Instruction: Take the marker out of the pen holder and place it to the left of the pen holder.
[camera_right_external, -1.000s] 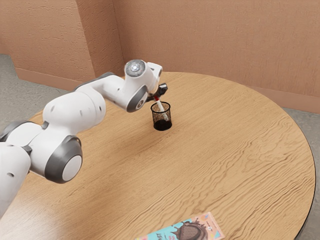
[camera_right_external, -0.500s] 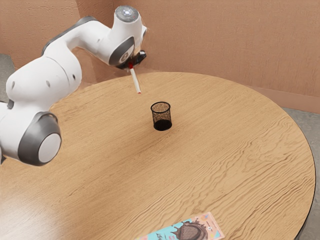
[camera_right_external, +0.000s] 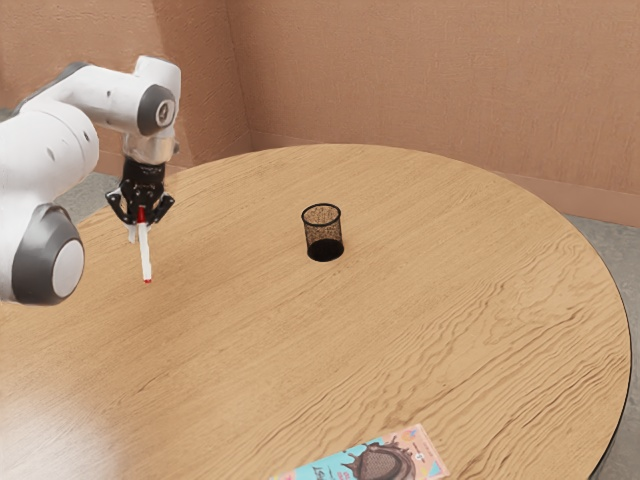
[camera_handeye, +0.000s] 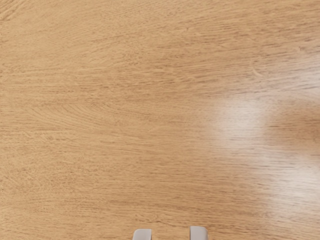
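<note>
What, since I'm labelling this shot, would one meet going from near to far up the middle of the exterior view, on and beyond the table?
Packet → pen holder → wall.

The arm (camera_right_external: 62, 135) is bent, its hand (camera_right_external: 142, 234) pointing down, the fingers (camera_handeye: 142, 235) clamped, slightly apart

A thin white marker (camera_right_external: 146, 250) is seen just under the tool (camera_right_external: 142, 222), out of the pen holder (camera_right_external: 323, 233). Red is shown at its top and on its small bottom tip. It is tipped a little, but is pointed mostly down. It is set well apart from the holder, toward the exterior view's left. The pen holder is made like a round black cup, with see-through net sides and a dark bottom, and is stood upright on the desk (camera_right_external: 400, 330).
</note>
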